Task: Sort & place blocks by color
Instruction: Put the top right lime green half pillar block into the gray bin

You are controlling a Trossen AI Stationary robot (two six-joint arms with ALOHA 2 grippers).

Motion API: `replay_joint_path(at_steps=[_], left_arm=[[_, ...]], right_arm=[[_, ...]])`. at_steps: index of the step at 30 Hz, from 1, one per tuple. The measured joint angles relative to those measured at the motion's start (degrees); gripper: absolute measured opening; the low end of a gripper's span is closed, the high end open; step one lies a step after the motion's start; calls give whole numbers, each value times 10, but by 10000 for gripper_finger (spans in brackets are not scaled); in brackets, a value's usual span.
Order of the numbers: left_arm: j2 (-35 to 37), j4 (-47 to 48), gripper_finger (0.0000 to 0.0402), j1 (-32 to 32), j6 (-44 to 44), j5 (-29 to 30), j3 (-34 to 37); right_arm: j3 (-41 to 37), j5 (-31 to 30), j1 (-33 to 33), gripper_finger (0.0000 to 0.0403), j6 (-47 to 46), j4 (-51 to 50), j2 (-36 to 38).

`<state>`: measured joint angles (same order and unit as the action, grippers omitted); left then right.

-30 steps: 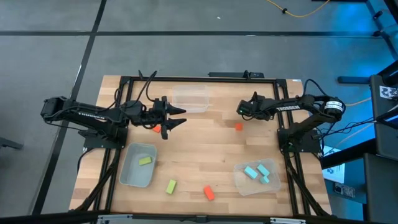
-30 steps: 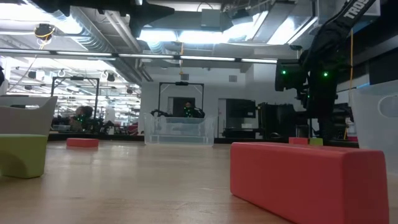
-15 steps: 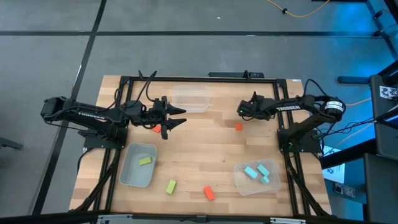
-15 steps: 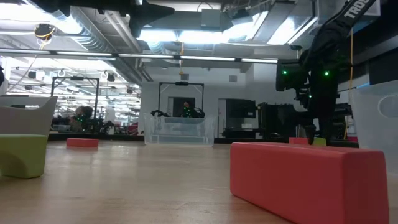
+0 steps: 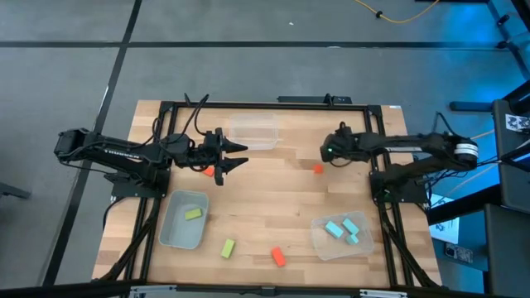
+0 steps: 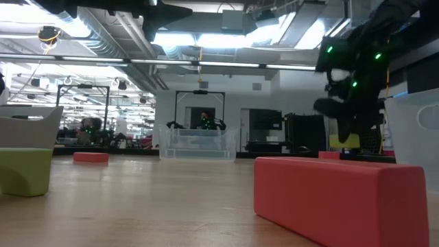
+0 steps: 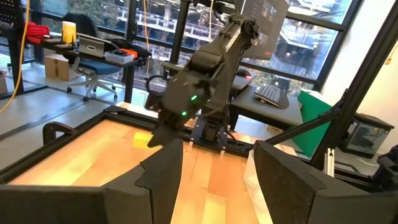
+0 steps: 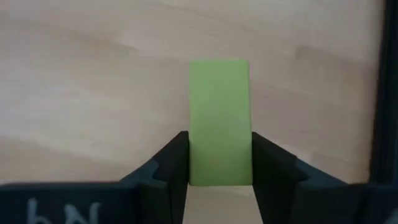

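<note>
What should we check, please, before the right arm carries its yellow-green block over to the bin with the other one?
1. Right gripper shut on yellow-green block: ok.
2. Block lifted off the table: ok, judging by the low view.
3. Grey bin with a yellow-green block already inside: ok.
4. Path across the table: cannot tell; left gripper hovers open over an orange-red block.
5. Second loose yellow-green block left beside the bin: not ok.

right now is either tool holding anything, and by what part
The right tool grips a yellow-green block by its two long sides near one end, lifted off the table. The left tool is open and holds nothing.
</note>
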<state>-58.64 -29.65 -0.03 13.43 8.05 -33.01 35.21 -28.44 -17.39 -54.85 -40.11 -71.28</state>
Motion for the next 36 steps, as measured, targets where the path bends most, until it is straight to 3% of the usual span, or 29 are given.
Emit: replay_joint_path(at_steps=[5, 13, 19, 25, 31, 36], left_arm=[[0, 0, 191, 0, 0, 0, 0], [0, 0, 191, 0, 0, 0, 0], [0, 0, 191, 0, 1, 0, 0], [0, 0, 191, 0, 32, 0, 0], [0, 6, 191, 0, 41, -1, 0], [0, 6, 191, 0, 41, -1, 0]], right_arm=[[-60, 21, 50, 135, 43, 70, 124], [-185, 95, 114, 135, 53, 339, 285], [-192, 192, 129, 135, 120, 535, 292], [-100, 266, 155, 135, 224, 542, 266], [-35, 267, 174, 135, 310, 527, 239], [-29, 266, 173, 135, 311, 519, 228]])
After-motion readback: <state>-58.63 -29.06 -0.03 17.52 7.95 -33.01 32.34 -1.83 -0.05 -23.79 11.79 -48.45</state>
